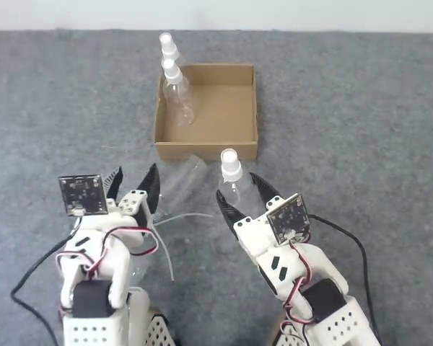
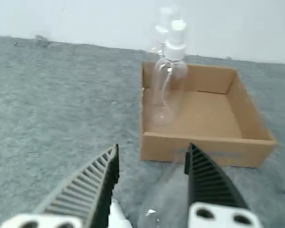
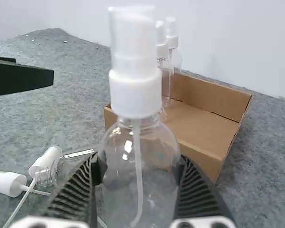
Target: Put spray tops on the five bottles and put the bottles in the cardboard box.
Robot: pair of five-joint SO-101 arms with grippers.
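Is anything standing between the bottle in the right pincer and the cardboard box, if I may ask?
Nothing visible does; the bottle in the right pincer stands right before the box, at its near wall.

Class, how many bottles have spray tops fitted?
3. One bottle in the cardboard box, a second bottle close behind it, a third bottle between the right gripper's jaws. Others may be hidden.

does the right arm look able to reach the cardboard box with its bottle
Probably yes: the cardboard box sits open-topped just ahead of the held bottle, nothing between them.
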